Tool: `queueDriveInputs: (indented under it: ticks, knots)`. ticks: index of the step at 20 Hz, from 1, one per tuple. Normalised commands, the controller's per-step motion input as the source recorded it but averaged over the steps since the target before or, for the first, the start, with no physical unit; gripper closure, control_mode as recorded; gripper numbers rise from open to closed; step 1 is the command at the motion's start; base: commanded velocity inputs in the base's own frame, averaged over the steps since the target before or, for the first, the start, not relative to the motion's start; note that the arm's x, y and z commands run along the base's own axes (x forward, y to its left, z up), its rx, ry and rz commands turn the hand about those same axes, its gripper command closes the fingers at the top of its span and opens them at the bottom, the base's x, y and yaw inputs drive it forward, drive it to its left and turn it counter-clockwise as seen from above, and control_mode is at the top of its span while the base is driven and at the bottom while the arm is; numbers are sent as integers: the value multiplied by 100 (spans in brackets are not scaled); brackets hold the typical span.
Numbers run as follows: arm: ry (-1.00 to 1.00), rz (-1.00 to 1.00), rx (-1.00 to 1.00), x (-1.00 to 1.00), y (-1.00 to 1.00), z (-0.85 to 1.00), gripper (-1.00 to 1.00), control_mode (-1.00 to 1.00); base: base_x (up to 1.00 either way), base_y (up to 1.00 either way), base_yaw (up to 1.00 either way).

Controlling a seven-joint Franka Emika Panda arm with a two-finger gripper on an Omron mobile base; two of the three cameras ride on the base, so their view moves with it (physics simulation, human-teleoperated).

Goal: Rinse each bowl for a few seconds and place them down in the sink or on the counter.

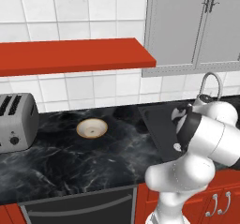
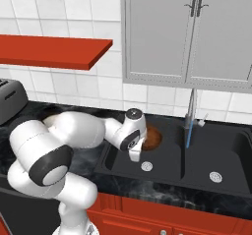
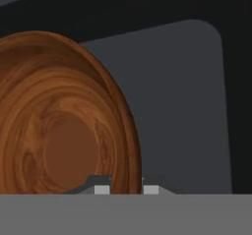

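wooden bowl (image 3: 64, 126) stands on edge, hollow facing my camera, rim pinched by gripper (image 3: 125, 189); its left side cut off.

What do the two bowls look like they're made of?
Brown bowl: likely polished wood, with swirling grain rings and a soft sheen. Cream bowl on the counter: probably glazed ceramic, smooth and pale with a tan rim; too small to be sure.

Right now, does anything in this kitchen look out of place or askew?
Only the wooden bowl: it stands steeply tilted over the sink's left basin, its rim pinched in the shut gripper. The white bowl sits flat on the counter.
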Motion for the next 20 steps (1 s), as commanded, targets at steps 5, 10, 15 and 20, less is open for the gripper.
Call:
queueDriveInputs:
  ticks: [5, 10, 15, 20]
  knots:
    - [0, 3, 6, 0, 0, -32, 100, -100, 0, 0, 0]
    - [0, 3, 6, 6, 0, -25, 100, -100, 0, 0, 0]
    - [1, 2, 3, 15, 6, -31, 100, -100, 0, 0, 0]
    - [2, 2, 0, 18, 9, -39, 100, -100, 0, 0, 0]
